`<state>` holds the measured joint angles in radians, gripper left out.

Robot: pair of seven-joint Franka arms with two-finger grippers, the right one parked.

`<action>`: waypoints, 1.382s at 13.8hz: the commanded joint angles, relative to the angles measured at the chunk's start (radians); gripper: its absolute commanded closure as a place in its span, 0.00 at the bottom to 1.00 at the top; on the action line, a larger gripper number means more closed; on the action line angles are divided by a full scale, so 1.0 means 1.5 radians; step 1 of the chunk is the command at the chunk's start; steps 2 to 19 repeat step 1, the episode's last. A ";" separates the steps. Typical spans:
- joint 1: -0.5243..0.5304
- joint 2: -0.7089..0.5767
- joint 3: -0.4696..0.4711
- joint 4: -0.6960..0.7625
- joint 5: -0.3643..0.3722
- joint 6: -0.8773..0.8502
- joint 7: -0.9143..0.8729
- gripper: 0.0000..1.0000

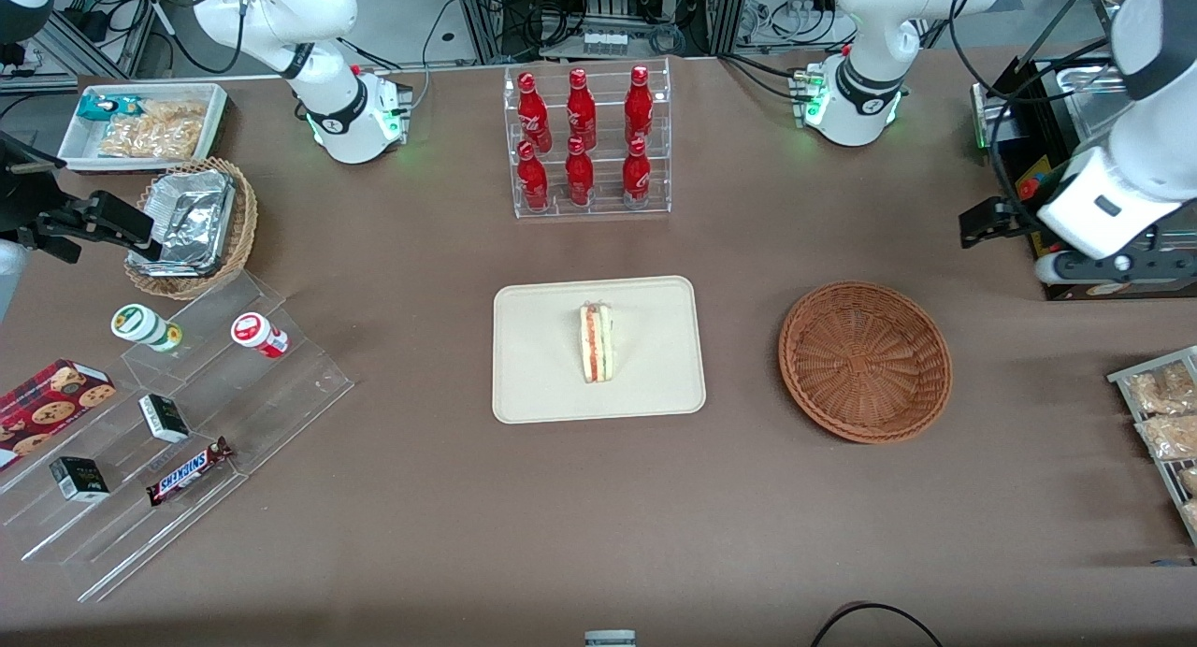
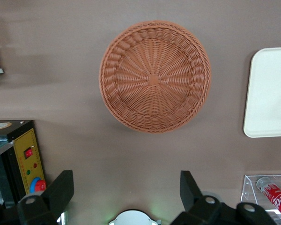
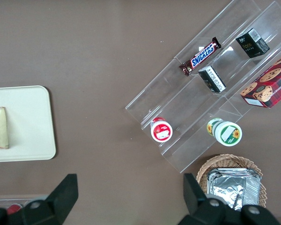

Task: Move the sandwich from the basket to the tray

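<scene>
- Brown cloth covers the long table (image 1: 598, 497) in the front view; the sandwich (image 1: 596, 341) stands on its crust edge on the cream tray (image 1: 533, 385), near the tray's middle, filling stripes upward. The round reddish wicker basket (image 1: 866, 360) sits well apart from it, toward the working arm's end, with nothing in it. A clear rack of red bottles (image 1: 584, 142) stands farther from the camera than the tray
- Left wrist view: the claw (image 2: 125, 190) hangs high above the table with its fingers spread wide and nothing between them. It looks down on the bare basket (image 2: 155, 76) and one end of the tray (image 2: 269, 93)
- Right wrist view: the sandwich (image 3: 0, 127) shows on the tray (image 3: 33, 126) — by the look of it, the job is done
- Handling, as a guess: light, soft bread that squashes easily — best pinched gently across its flat faces, low down
</scene>
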<state>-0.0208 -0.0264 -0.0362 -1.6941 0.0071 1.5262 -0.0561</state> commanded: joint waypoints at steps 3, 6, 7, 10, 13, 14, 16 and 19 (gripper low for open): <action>0.006 -0.010 0.008 0.001 0.004 0.004 0.010 0.00; 0.006 -0.010 0.008 0.001 0.004 0.004 0.010 0.00; 0.006 -0.010 0.008 0.001 0.004 0.004 0.010 0.00; 0.006 -0.010 0.008 0.001 0.004 0.004 0.010 0.00; 0.006 -0.010 0.008 0.001 0.004 0.004 0.010 0.00; 0.006 -0.010 0.008 0.001 0.004 0.004 0.010 0.00; 0.006 -0.010 0.008 0.001 0.004 0.004 0.010 0.00; 0.006 -0.010 0.008 0.001 0.004 0.004 0.010 0.00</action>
